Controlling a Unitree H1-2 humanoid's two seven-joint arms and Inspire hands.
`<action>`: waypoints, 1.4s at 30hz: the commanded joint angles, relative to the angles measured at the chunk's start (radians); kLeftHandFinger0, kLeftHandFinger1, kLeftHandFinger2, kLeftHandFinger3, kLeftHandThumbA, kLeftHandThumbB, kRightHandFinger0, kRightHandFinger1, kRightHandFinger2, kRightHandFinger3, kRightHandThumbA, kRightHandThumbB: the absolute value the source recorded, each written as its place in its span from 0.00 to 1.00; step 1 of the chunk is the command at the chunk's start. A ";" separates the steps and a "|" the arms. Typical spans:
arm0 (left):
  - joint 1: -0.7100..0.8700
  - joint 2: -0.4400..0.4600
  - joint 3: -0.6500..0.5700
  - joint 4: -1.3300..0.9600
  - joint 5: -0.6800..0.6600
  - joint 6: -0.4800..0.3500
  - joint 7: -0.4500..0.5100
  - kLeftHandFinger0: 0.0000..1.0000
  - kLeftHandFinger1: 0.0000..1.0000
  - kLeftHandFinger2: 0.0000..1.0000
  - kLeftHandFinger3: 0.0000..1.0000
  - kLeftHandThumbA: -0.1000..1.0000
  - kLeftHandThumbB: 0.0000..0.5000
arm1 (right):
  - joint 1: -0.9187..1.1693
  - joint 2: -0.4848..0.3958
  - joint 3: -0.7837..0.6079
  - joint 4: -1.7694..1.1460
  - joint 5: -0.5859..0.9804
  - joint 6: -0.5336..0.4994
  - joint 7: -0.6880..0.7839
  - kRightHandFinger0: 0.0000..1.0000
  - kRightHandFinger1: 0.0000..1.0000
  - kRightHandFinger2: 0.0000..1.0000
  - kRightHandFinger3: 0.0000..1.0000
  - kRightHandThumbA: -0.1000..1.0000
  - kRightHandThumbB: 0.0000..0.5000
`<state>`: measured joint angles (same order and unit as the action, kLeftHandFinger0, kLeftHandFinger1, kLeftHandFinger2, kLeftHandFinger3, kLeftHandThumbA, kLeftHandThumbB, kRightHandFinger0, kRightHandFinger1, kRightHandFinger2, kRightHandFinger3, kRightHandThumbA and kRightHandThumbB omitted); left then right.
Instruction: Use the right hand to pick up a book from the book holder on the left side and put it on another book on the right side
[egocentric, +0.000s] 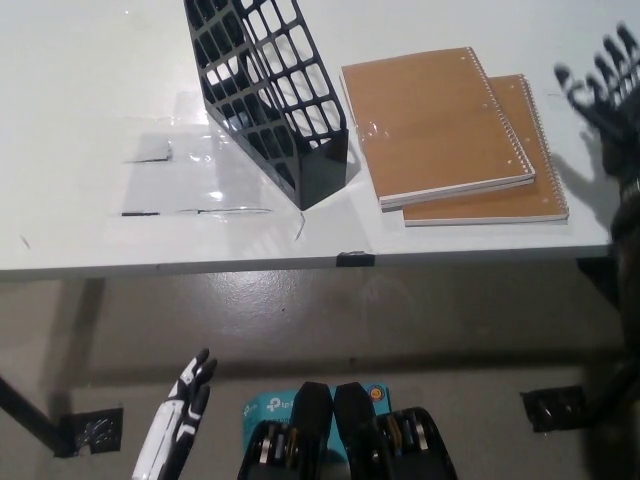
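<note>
The white left hand (178, 420) is hanging low at the bottom left, in front of the table, over the gray floor (330, 310). Its fingers are sticking out straight and it is holding nothing. It is resting far from all the things on the table.

The white table (80, 230) is filling the top part of the view, and its front edge is running across the middle. Some clear tape or plastic (185, 170) is lying flat and shining on the table's left part.

The black book holder (270, 95) is standing on the table near the middle, just left of the books. It is made of a grid with holes and it is leaning a bit. No book is sitting inside it.

Two brown books with wire spines are lying flat just right of the holder. The top book (435, 120) is lying on the bottom book (520, 185), slid a little to the left, so the bottom book is peeking out on the right and front sides.

The black right hand (605, 85) is hanging at the far right edge, just beside the books but not touching them. Its fingers are spreading wide apart and it is holding nothing. Its dark shadow (580, 170) is falling on the table under it.
</note>
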<state>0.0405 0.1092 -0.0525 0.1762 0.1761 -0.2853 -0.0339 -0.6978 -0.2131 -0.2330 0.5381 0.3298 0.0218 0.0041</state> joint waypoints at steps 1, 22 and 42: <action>-0.186 0.083 0.032 -0.054 -0.140 0.038 -0.100 1.00 1.00 1.00 1.00 1.00 0.50 | 0.227 -0.080 0.137 -1.213 0.045 0.059 0.120 1.00 1.00 1.00 1.00 0.80 0.45; -0.125 0.074 0.013 -0.064 -0.153 0.052 -0.089 1.00 1.00 1.00 1.00 1.00 0.48 | 0.546 0.137 0.326 -0.608 -0.208 -0.196 0.057 1.00 1.00 1.00 1.00 0.70 0.14; -0.057 0.060 0.000 -0.056 -0.127 -0.003 -0.077 1.00 1.00 1.00 1.00 1.00 0.39 | 0.631 0.099 0.366 -0.399 -0.309 -0.234 0.060 1.00 1.00 1.00 1.00 0.74 0.27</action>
<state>-0.0131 0.1615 -0.0540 0.1345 0.0637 -0.2492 -0.0979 -0.0633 -0.1137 0.1378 0.1516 0.0386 -0.1518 0.0452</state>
